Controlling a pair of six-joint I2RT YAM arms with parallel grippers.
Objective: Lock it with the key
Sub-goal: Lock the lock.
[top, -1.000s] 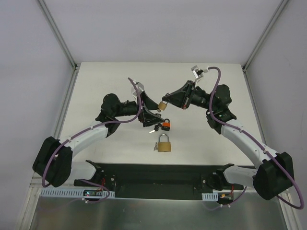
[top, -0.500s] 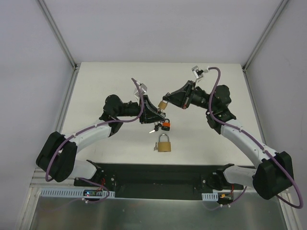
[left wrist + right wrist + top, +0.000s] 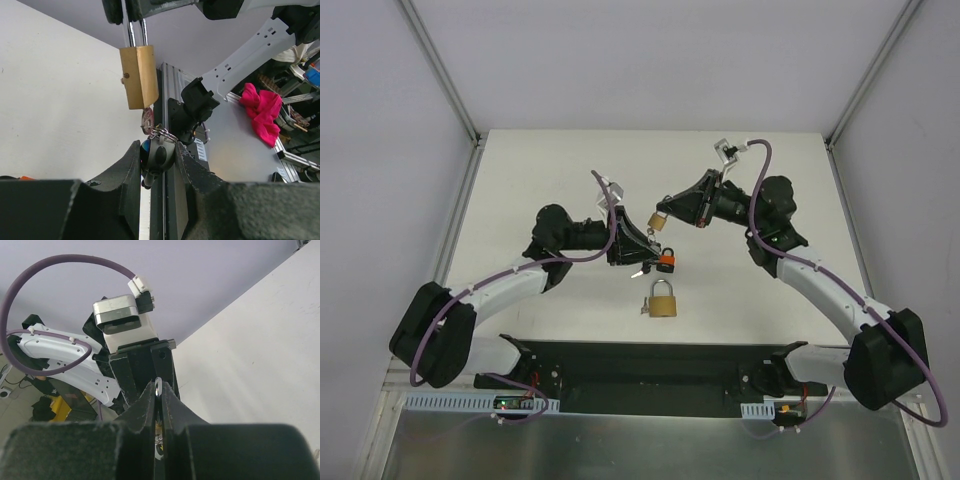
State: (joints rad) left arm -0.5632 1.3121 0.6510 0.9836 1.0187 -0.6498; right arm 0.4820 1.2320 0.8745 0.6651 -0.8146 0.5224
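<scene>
lying nearest on the matte white table [image 3: 540,180] is a spare brass padlock [image 3: 662,300]. beyond it the left gripper [image 3: 156,156] pinches the key bunch [image 3: 159,152] by a rounded dark head, probably light and loose. farthest, the right gripper [image 3: 158,390] clamps narrow on the slick steel shackle [image 3: 134,35] of the small padlock [image 3: 139,76] held midair, dense, rigid and likely to swing.

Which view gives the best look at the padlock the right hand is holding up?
Left wrist: the held padlock is close, brass body and shackle clear, the key at its base. Top external shows it small and distant. Right wrist shows only a metal sliver, likely its shackle.
</scene>
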